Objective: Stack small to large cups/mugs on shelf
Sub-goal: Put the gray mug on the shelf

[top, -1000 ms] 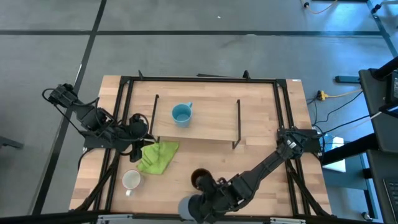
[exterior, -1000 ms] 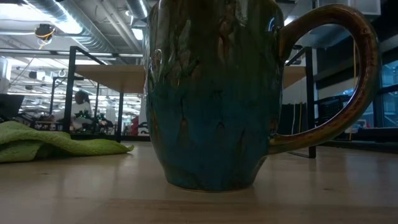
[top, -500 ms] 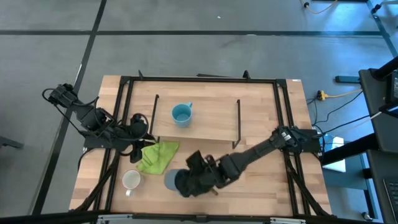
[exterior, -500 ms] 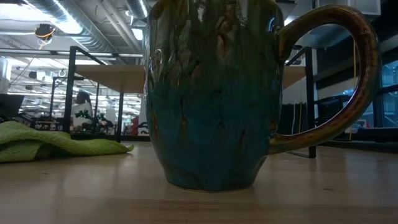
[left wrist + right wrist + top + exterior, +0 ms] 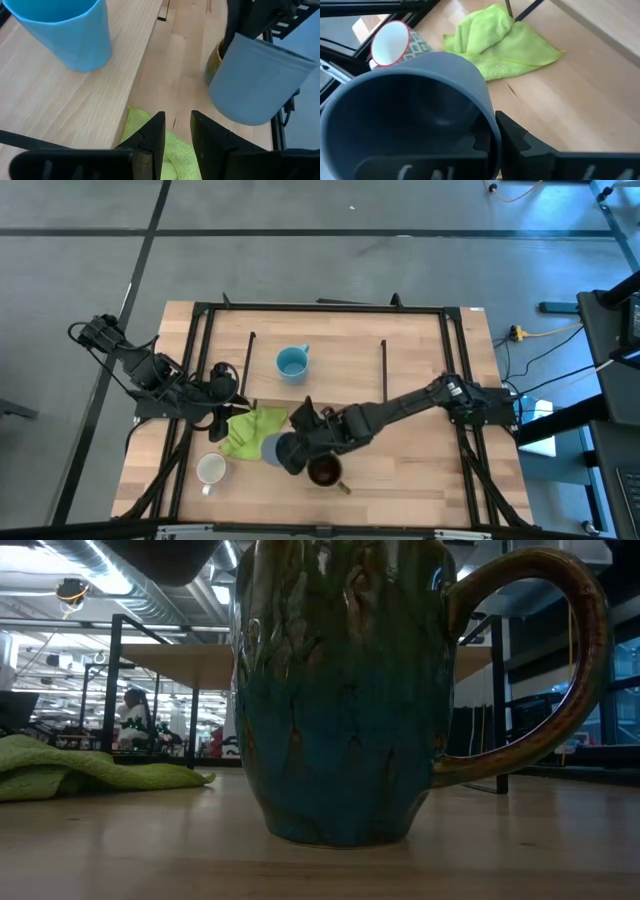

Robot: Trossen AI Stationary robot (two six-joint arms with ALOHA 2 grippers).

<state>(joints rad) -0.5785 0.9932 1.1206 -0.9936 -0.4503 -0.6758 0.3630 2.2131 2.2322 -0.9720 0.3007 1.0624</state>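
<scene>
Clamping the smooth grey-blue mug (image 5: 277,451), right fingers (image 5: 512,137) hover beside crumpled green cloth (image 5: 252,431).

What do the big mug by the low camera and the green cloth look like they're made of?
Big mug: likely glazed ceramic; glossy, mottled green-blue surface with a brown handle and bright reflections. Green cloth: soft fabric, probably microfibre; matte, fuzzy and crumpled into folds.

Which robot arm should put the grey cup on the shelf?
The right. Its claw already grips the grey-blue mug, lifted near the shelf. The left claw waits open, empty, by the green cloth.
</scene>
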